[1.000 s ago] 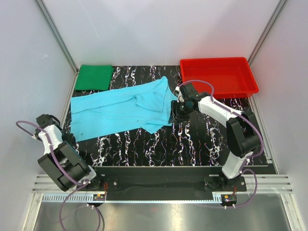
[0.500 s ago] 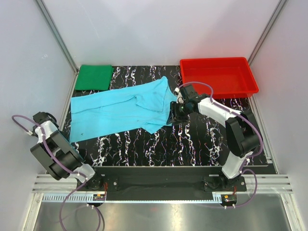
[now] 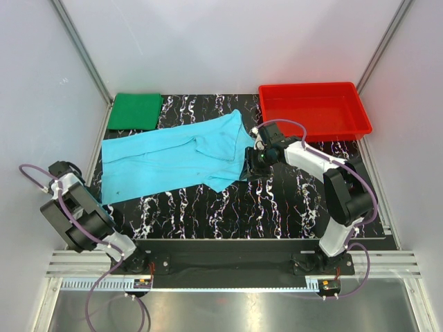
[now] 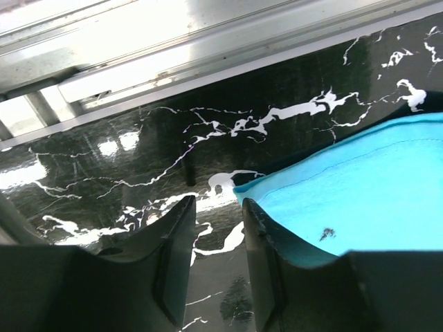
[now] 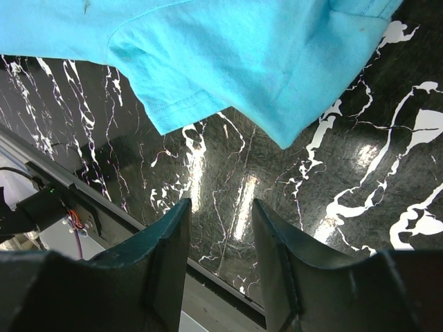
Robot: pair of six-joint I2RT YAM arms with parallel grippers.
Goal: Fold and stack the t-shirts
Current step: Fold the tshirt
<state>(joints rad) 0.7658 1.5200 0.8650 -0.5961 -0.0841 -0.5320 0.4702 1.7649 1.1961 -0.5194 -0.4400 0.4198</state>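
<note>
Cyan shirt [image 3: 173,155] lies spread, rumpled, on the table [image 3: 277,207]; the green shirt [image 3: 136,111] sits folded at the far-left corner. The left gripper [image 4: 218,205] by the near-left hem corner and the right gripper [image 5: 220,207] just off the right edge both stand parted (nothing between the jaws). A pinch missing the hem, or catching one layer, could bunch the cloth

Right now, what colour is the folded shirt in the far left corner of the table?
The folded shirt is dark green; the top view shows it best.

cyan shirt [image 3: 173,155], green shirt [image 3: 136,111], red tray [image 3: 315,88], black table [image 3: 277,207] veined with white marbling.
</note>
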